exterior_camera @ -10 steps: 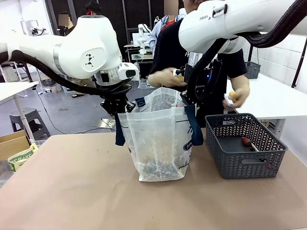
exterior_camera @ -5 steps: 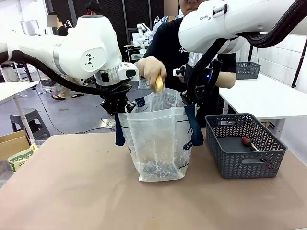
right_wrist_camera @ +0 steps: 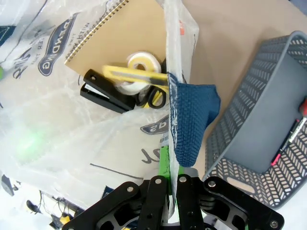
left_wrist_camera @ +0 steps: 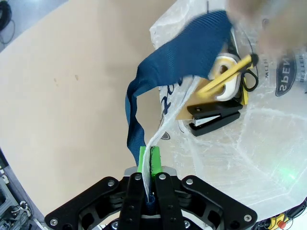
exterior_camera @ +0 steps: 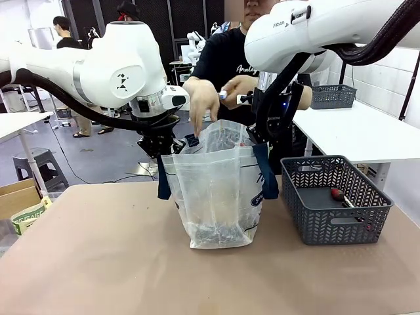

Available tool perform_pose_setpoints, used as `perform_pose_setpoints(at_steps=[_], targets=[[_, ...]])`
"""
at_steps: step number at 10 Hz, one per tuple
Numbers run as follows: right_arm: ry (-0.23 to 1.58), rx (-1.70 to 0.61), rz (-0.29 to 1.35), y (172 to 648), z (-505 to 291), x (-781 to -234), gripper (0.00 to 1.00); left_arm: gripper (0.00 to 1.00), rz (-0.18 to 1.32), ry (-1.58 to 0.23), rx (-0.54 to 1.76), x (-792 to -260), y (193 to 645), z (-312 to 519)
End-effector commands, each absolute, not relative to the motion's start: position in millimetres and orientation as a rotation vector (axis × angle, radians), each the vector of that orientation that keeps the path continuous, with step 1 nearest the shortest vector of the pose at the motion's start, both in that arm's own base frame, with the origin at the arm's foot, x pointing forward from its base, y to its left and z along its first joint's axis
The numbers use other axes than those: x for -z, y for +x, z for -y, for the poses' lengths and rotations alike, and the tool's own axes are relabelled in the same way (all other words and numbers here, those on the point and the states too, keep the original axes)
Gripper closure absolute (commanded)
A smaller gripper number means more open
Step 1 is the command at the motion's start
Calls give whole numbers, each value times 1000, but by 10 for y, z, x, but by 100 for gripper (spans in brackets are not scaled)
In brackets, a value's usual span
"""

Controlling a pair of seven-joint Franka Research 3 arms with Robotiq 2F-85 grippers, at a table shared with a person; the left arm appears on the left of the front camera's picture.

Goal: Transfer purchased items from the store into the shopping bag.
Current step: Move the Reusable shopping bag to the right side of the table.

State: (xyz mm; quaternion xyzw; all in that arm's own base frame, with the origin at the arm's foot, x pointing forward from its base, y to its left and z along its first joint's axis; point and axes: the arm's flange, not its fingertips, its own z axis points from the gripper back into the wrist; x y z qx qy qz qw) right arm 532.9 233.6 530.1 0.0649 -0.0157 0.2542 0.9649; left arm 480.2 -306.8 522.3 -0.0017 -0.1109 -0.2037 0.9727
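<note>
Translucent shopping bag [exterior_camera: 216,197]: one stapler [right_wrist_camera: 106,97], one tape roll [right_wrist_camera: 139,61], one notebook [right_wrist_camera: 122,33] inside.

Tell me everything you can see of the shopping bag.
The shopping bag, translucent white plastic with navy strap handles and navy oval logos, stands upright on the brown table. The left gripper and right gripper are each shut on opposite rims, holding its mouth open. Inside lie a notebook, black stapler and tape roll.

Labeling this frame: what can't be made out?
- Front view: small white item the person holds, too small to name.
- Front view: shopping bag contents, hazed by its plastic.
- Left wrist view: hand over the bag, blurred, cut by top edge.
- Right wrist view: yellow tool, motion-blurred.
</note>
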Motion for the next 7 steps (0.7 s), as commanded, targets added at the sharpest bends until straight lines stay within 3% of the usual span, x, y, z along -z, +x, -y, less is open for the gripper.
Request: perform_pose_setpoints(at_steps=[1,7], targets=[[131,-514,31,5328,-2334,-5296,100,100,224,-3,407,-5221,4793,3058],[131,-514,31,5328,-2334,-5296,100,100,224,-3,407,-5221,4793,3058]])
